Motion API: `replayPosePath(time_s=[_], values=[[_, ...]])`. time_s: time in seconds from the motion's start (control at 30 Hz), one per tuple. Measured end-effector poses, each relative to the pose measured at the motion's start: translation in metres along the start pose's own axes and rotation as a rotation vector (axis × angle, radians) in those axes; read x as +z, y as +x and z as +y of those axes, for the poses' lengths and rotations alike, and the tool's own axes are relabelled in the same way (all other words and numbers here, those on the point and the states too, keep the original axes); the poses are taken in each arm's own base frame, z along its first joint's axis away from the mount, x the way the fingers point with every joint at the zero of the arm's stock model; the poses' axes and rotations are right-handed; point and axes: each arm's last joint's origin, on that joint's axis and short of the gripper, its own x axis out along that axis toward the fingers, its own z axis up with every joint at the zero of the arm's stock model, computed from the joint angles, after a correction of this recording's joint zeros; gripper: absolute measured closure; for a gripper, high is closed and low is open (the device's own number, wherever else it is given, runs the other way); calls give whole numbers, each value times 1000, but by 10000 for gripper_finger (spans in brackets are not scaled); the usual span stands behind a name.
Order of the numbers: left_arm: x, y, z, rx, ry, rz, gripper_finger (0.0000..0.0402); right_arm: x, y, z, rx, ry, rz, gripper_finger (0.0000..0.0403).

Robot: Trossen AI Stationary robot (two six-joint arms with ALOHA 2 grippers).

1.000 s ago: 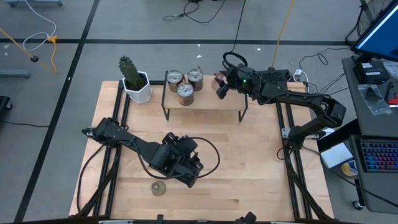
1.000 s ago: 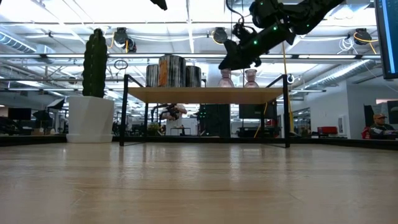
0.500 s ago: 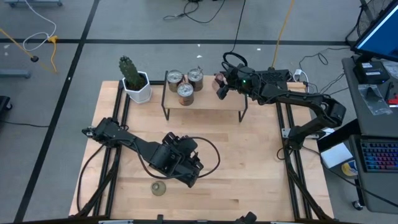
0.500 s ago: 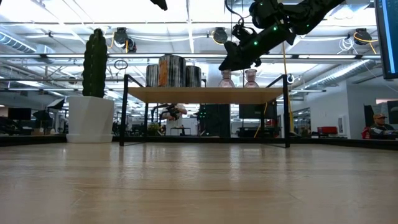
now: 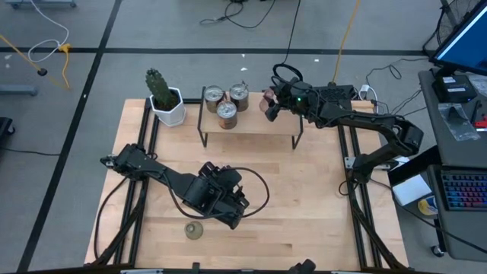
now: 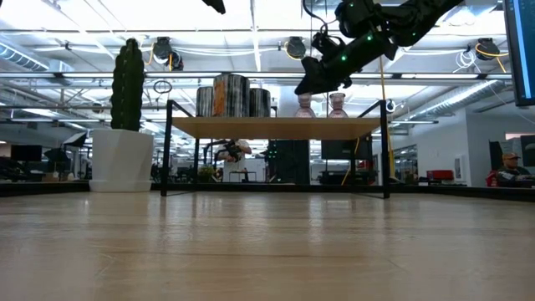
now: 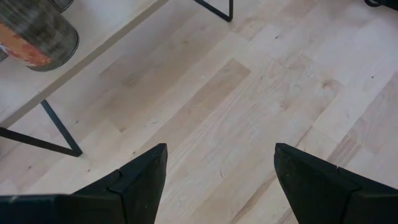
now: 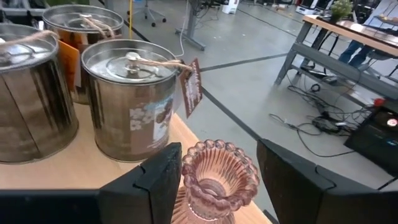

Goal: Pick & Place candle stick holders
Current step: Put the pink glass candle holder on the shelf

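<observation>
- Right gripper (image 8: 214, 171) sits over the far right end of the small shelf (image 5: 259, 125). Its jaws are spread to either side of a pink glass holder (image 8: 217, 177), with a gap showing on both sides; it is not pinching it.
- Low view: two pink holders stand side by side on the shelf top, and the gripper is above the left one (image 6: 304, 104), the other (image 6: 337, 104) just beside it.
- Three metal tins (image 5: 227, 103) occupy the left half of the same shelf; the nearest tin (image 8: 127, 99) has a string and paper tag hanging toward the pink holder.
- Judgement: this looks like a release after placing. To do it well, open evenly and lift straight up, so neither finger drags the ribbed rim and tips the glass.
- Risk: sideways travel could knock the second pink holder or snag the tag.
- Left gripper (image 7: 221, 180) hovers over bare table (image 7: 261, 106) near the middle, jaws apart, holding nothing.
- Olive holder (image 5: 195, 230) lies on the near table, just beside the left arm; it is not yet on the shelf.
- Cactus pot (image 5: 169, 106) stands left of the shelf, clear of both arms.
</observation>
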Motion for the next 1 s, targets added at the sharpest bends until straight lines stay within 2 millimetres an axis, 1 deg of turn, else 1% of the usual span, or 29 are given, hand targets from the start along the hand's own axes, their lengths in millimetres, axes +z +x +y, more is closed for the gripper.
replayPosePath(time_s=[0.47, 0.6, 1.0], values=[[0, 0, 0, -3, -3, -1, 110, 1, 0, 0, -9, -66, -11, 197], [0, 0, 0, -3, -3, -1, 110, 1, 0, -1, -34, -90, -6, 197], [0, 0, -1, -6, -6, -1, 110, 2, 0, -1, -36, -113, -19, 197]])
